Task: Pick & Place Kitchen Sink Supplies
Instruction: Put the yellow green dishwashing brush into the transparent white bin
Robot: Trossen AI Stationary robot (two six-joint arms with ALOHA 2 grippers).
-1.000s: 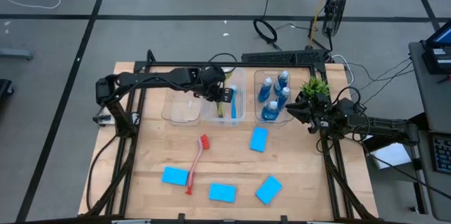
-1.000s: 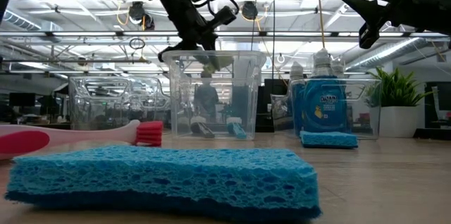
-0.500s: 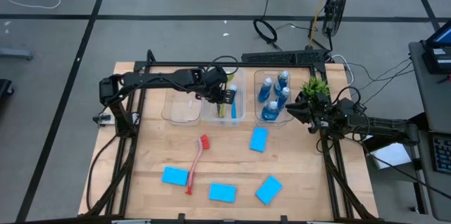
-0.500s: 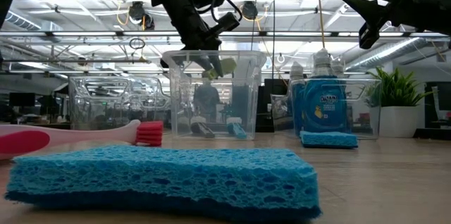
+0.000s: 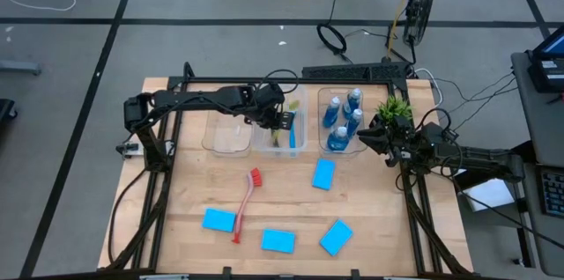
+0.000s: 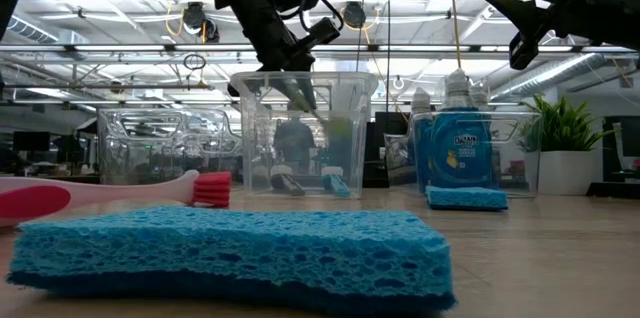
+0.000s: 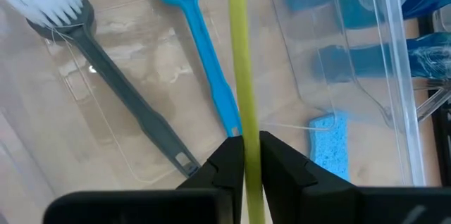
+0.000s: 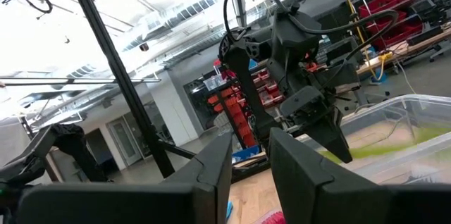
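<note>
Two fingers [image 7: 227, 164] pinch yellow-green brush [image 7: 239, 62]

my table [image 5: 194, 196] is a pale wooden top. along its far edge stand three clear bins in a row: the left bin [image 5: 231, 132], the middle bin [image 5: 284, 143] and the right bin [image 5: 345, 150], with a small green potted plant [image 5: 394, 109] near the far right corner. four blue sponges lie flat on the wood: one [image 5: 324, 173] just in front of the bins toward the right, one [image 5: 218, 220] near the left edge, one [image 5: 278, 241] near the front edge at the middle, and one [image 5: 336, 237] to its right, turned at an angle. a red brush [image 5: 246, 203] lies lengthwise between the left sponge and the middle one, bristles toward the bins.
</note>
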